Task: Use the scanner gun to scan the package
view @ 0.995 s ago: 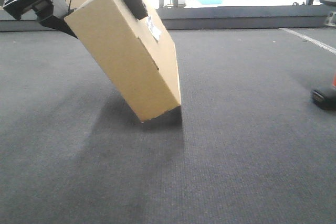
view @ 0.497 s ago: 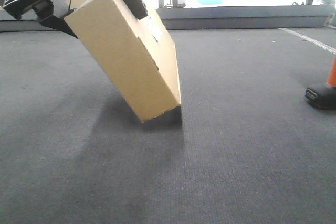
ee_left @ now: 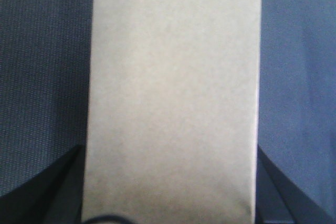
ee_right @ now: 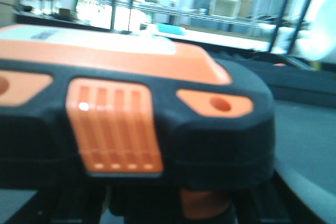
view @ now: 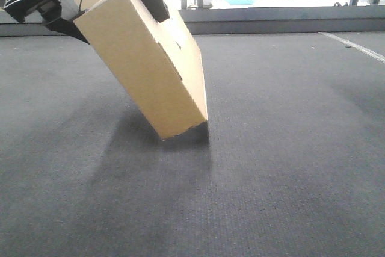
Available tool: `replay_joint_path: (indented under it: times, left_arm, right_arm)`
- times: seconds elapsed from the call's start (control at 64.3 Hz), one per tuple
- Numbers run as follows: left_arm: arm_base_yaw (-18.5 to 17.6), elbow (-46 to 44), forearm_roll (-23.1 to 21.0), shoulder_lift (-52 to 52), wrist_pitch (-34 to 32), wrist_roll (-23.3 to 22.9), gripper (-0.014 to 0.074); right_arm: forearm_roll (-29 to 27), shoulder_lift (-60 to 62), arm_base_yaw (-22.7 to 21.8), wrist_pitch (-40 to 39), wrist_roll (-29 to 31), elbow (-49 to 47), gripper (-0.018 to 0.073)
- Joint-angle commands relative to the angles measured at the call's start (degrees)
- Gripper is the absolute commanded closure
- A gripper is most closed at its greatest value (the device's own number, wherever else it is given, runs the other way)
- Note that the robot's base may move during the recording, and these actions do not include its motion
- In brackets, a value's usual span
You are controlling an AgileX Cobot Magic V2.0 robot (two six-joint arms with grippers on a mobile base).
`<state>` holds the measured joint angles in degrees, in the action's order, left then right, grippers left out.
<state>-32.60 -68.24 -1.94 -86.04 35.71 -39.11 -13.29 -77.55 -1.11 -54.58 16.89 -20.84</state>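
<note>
Grey carpeted tabletop: package tilted, lower corner down, upper end clamped in your left end effector. Stiff, likely light, smooth-faced; grip across narrow sides. Right end effector apparently carries scanner gun.

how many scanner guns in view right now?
1. The orange-and-black scanner fills the right wrist view, close to the lens. In the front view the left claw holds the box; no scanner shows there.
</note>
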Motion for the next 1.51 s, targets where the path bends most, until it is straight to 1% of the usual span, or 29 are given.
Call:
replay_joint_path:
  times: [0.0,0.109,0.187,0.28,0.497,0.855,0.87,0.948,0.979,1.072,1.181,1.274,1.414,1.461,1.492]
  left_arm:
    - [-0.43,-0.05,-0.27,0.13,-1.27,0.04,0.0708]
    - [-0.43,-0.05,-0.37,0.13,-1.27,0.04,0.0708]
    - [-0.43,-0.05,-0.37,0.13,-1.27,0.04,0.0708]
    - [-0.43,-0.05,-0.50,0.13,-1.27,0.04,0.0708]
    - [-0.43,-0.05,-0.50,0.13,-1.27,0.04,0.0708]
    - [-0.43,-0.05,-0.50,0.13,-1.27,0.04,0.0708]
    - [-0.43,-0.05,-0.50,0.13,-1.27,0.04,0.0708]
    - [-0.43,-0.05,-0.50,0.13,-1.27,0.04,0.0708]
    - [-0.43,-0.05,-0.50,0.13,-1.27,0.04,0.0708]
    - [-0.43,-0.05,-0.50,0.13,-1.27,0.04,0.0708]
    - [-0.43,-0.05,-0.51,0.13,-1.37,0.04,0.0708]
    - [-0.43,-0.05,-0.37,0.13,-1.72,0.04,0.0708]
    - [-0.43,-0.05,-0.28,0.13,-2.42,0.04,0.0708]
    - [-0.43,-0.05,-0.28,0.13,-2.56,0.04,0.0708]
    - [-0.43,-0.05,-0.28,0.13,-2.69,0.04,0.0708]
  right_arm:
    - [-4.82,0.94,1.32,-0.97,8.41,-1.24,0.0720]
    - [-8.41,0.52,3.84,-0.24,14.14,-1.24,0.0720]
    - [-10.61,-0.61,5.20,-2.45,16.05,-1.33,0.0720]
    - [-12.43,-2.23,5.44,-4.73,16.28,-1.33,0.0720]
    - [-12.42,-5.20,5.44,-8.04,16.67,-1.33,0.0720]
    - [-12.42,-5.34,5.44,-8.73,16.20,-1.33,0.0720]
    - [-12.31,-5.22,5.44,-8.65,15.45,-1.33,0.0720]
    - [-11.44,-4.73,5.44,-8.76,7.88,-1.33,0.0724]
    - [-10.51,-4.50,5.44,-8.76,3.47,-1.33,0.0724]
    - [-6.50,-4.47,5.44,-8.87,-7.55,-1.33,0.0724]
    - [0.12,-4.47,4.70,-8.87,-16.00,-1.11,0.0724]
    - [3.31,-4.47,3.05,-9.04,-20.58,-0.62,0.0724]
    - [4.81,-4.47,-2.17,-13.06,-24.90,1.52,0.0724]
    - [6.95,-4.47,-4.09,-13.46,-26.04,2.01,0.0724]
    - [9.62,-4.60,-5.32,-13.63,-26.73,2.31,0.0724]
